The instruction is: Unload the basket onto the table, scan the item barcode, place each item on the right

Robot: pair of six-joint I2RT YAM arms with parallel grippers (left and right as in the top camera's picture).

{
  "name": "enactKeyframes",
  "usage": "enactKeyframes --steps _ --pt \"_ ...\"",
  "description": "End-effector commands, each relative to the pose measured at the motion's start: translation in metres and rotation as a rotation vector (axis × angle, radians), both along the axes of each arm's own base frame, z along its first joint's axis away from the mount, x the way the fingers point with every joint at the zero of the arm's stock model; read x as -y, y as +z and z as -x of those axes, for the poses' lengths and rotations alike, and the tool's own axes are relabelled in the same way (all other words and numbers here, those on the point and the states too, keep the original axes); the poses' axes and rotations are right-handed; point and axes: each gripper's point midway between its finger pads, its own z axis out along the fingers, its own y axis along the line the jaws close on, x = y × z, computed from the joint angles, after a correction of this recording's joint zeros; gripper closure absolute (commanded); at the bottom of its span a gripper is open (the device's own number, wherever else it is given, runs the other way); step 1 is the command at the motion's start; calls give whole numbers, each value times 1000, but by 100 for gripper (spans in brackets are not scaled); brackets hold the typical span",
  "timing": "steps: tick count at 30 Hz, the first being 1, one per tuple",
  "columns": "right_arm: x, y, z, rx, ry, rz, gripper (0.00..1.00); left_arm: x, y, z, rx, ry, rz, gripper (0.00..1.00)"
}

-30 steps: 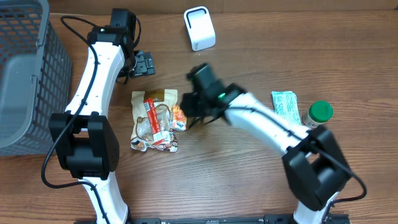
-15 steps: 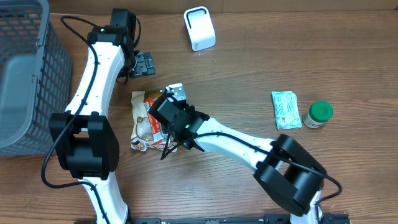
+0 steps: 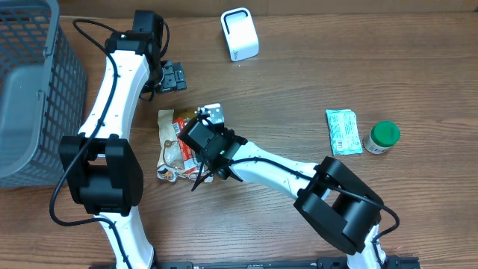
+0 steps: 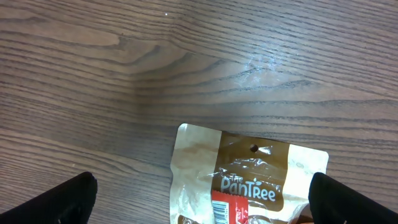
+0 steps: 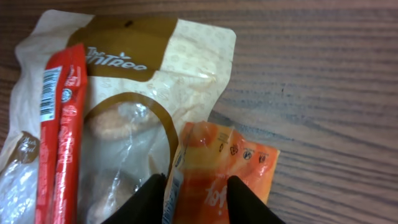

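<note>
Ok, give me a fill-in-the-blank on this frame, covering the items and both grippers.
1. The small jar has a ____ lid.
2. The packet under the right gripper is ____ in colour.
3. The left gripper is ____ and holds nothing.
4. The scanner at the far side of the table is ____ in colour.

Missing words: green; orange; open; white.
</note>
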Motion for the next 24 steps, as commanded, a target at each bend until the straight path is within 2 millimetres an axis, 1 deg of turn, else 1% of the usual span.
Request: enactKeyframes --steps 1,6,9,11,12,16,17,20,24 --pt "-5 -1 -2 -3 -13 -16 69 2 18 -3 47 0 7 0" --pt "-3 -3 -1 -9 -13 -9 73 2 18 -3 47 0 7 0" --pt "-2 -3 0 -13 -13 -3 80 2 18 -3 47 0 7 0" --pt "-2 -4 0 -15 -12 0 87 2 18 -3 47 0 7 0" --pt "-1 -4 1 -17 -12 2 87 2 18 -3 47 0 7 0" --pt "0 -5 2 -21 -13 8 96 2 18 -3 47 0 7 0" --pt "1 -3 1 -20 -14 8 96 2 18 -3 47 0 7 0" --pt "3 6 -2 -10 -21 -6 96 2 18 -3 47 0 7 0" --pt "12 32 -9 4 -41 -39 96 2 18 -3 47 0 7 0"
